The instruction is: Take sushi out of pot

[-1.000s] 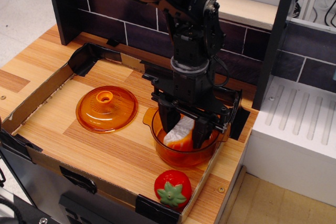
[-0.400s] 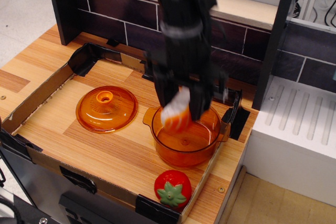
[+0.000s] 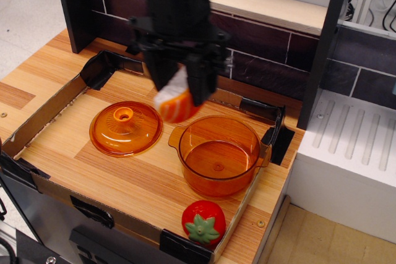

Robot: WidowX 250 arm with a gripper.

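Observation:
My black gripper (image 3: 176, 91) is shut on the sushi (image 3: 176, 104), a white-topped wedge with a glossy orange side. It holds the sushi in the air, up and to the left of the pot, over the gap between pot and lid. The amber glass pot (image 3: 218, 155) stands on the wooden tray floor with nothing inside it. The gripper's fingers (image 3: 201, 85) flank the sushi on both sides.
The flat amber lid (image 3: 125, 128) with a knob lies left of the pot. A red strawberry with green leaves (image 3: 203, 221) sits at the tray's front edge. Cardboard walls (image 3: 43, 115) rim the tray. A dark tiled backsplash (image 3: 278, 47) rises behind; a white block (image 3: 352, 159) stands at right.
The gripper has lifted the sushi out of the pot and carried it up and to the left. The pot now stands empty.

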